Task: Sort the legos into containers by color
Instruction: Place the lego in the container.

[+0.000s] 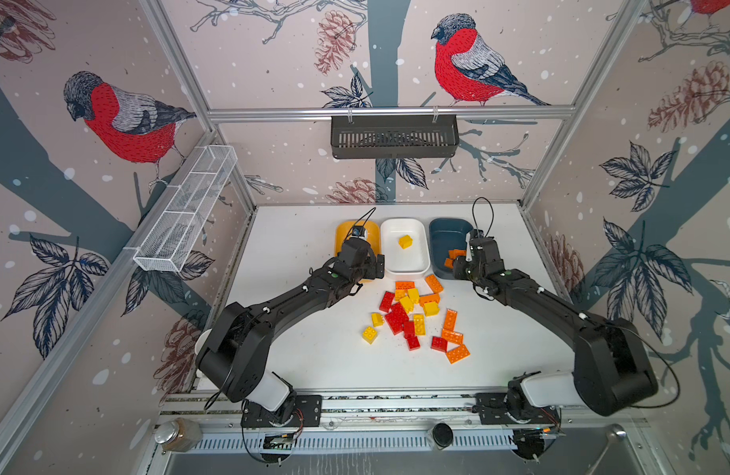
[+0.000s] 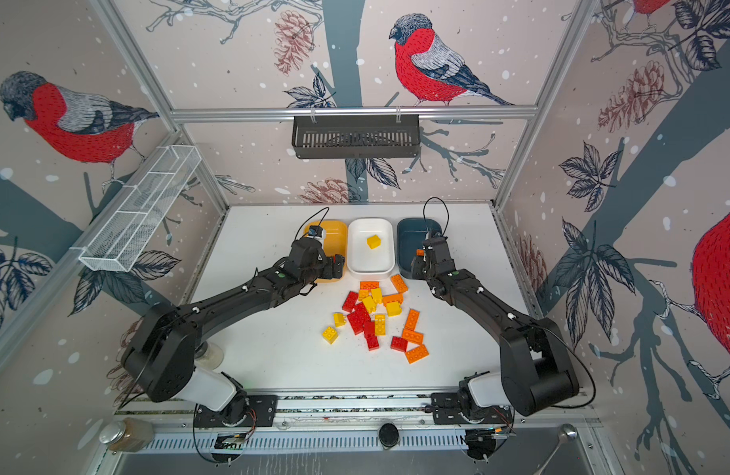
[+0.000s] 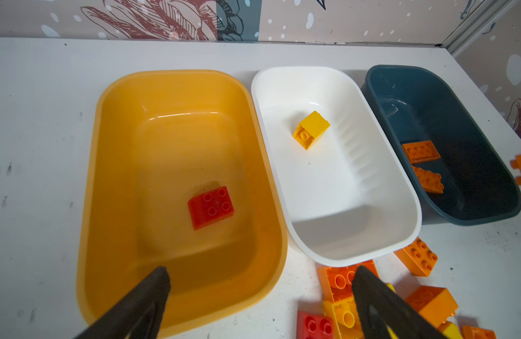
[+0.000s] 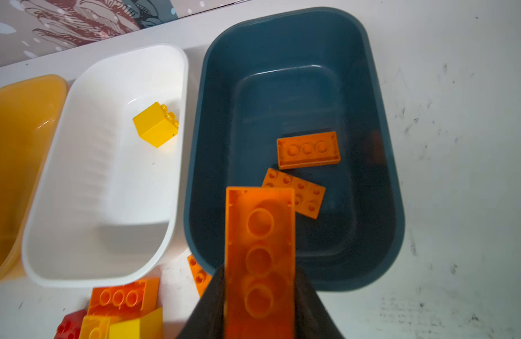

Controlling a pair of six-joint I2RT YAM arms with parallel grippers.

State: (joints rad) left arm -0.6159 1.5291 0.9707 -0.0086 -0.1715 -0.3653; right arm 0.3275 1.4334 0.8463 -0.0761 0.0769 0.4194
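Teal-blue tray [image 4: 382,146] is the target, and the right gripper [image 4: 259,274] hangs over its near end, jaws pinched on the long sides of a long orange brick [image 4: 259,234], underside up. My call: carry it a touch deeper past the rim, then release low, so it drops beside the two orange bricks [image 4: 307,149] lying inside and can't hop into the white tray [image 4: 77,146] just beside, home to one yellow brick [image 3: 310,129]. Left gripper [image 3: 260,271] gapes wide, empty, above the near end of the yellow-orange tray [image 3: 112,146] and its lone red brick [image 3: 211,207]. Around it all: bullfinch-wallpaper walls [image 1: 124,119], a scuffed white table [image 1: 293,246], and the unsorted legos [image 1: 412,316] heaped just before the trays, between the arms.
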